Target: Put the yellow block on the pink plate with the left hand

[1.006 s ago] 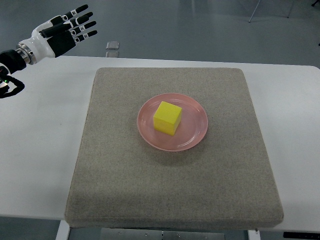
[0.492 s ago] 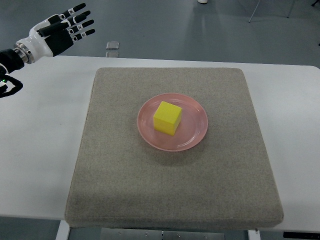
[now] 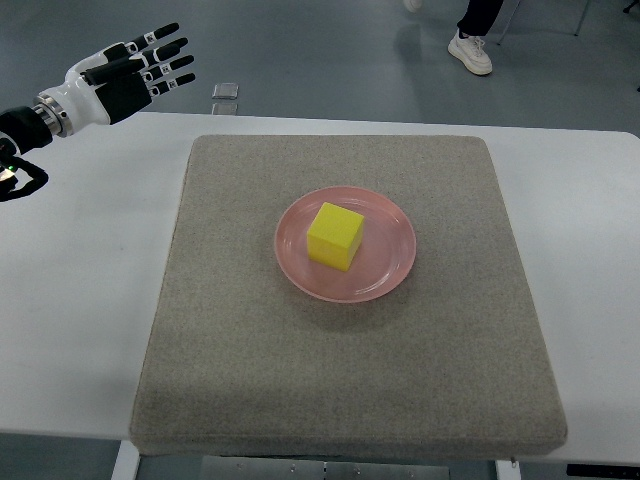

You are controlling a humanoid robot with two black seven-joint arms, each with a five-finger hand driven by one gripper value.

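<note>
A yellow block point(image 3: 335, 236) sits on the pink plate point(image 3: 388, 268), a little left of the plate's middle. The plate rests in the middle of a grey mat point(image 3: 340, 400). My left hand point(image 3: 125, 75) hovers over the table's far left corner, well away from the plate, with its fingers point(image 3: 165, 62) spread and holding nothing. My right arm is out of view.
The mat lies on a white table point(image 3: 80, 300). A small grey object point(image 3: 226, 91) lies on the floor beyond the table's far edge. A person's foot in a white shoe point(image 3: 470, 52) shows at the top.
My left hand has drifted slightly down and stays open. A person's foot has come into view at the top. The block and plate have not moved.
</note>
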